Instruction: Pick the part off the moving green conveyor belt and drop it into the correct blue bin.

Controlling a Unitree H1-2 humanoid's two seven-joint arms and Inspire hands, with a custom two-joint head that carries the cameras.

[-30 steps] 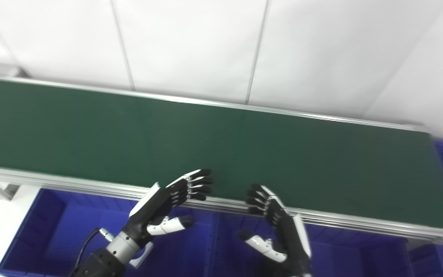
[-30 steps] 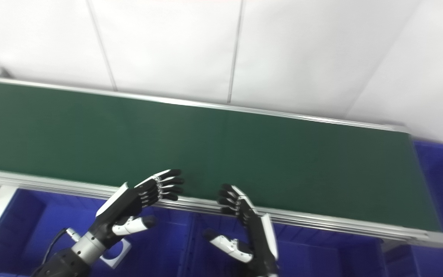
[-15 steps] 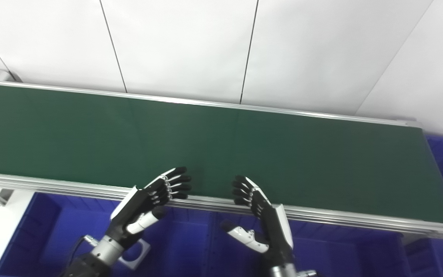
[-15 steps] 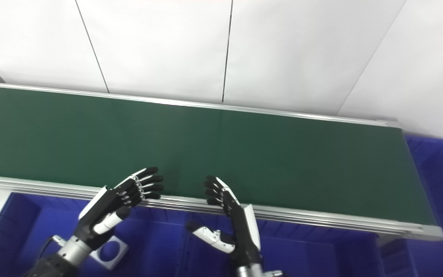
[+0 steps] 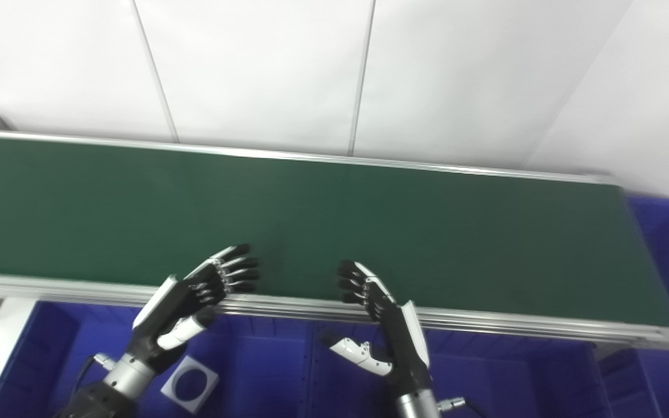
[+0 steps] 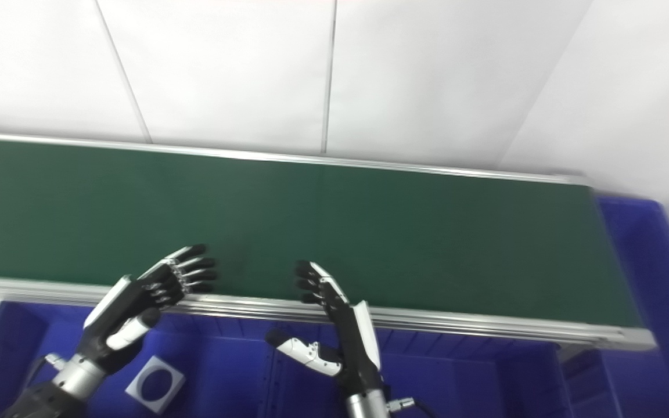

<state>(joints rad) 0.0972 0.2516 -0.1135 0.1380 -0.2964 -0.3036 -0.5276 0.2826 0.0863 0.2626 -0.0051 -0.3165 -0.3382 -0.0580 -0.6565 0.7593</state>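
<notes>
The green conveyor belt (image 5: 369, 215) runs across the picture from left to right, and no part lies on the stretch in view. My left hand (image 5: 192, 296) hovers open over the belt's near rail, fingers spread toward the belt. My right hand (image 5: 384, 316) is open too, palm facing left, fingers over the same rail and thumb out over the bins. A grey square part with a round hole (image 5: 190, 392) lies on the floor of the left blue bin (image 5: 44, 348), below my left forearm.
A row of blue bins (image 5: 288, 377) sits under the belt's near rail, and another blue bin (image 5: 668, 232) stands past the belt's right end. An aluminium rail (image 5: 485, 322) edges the belt. White wall panels rise behind it.
The camera has swung, shifting the whole picture. Both hands stay open near the rail; the left thumb has drawn in toward the palm. The grey square part now shows more fully in the left bin.
</notes>
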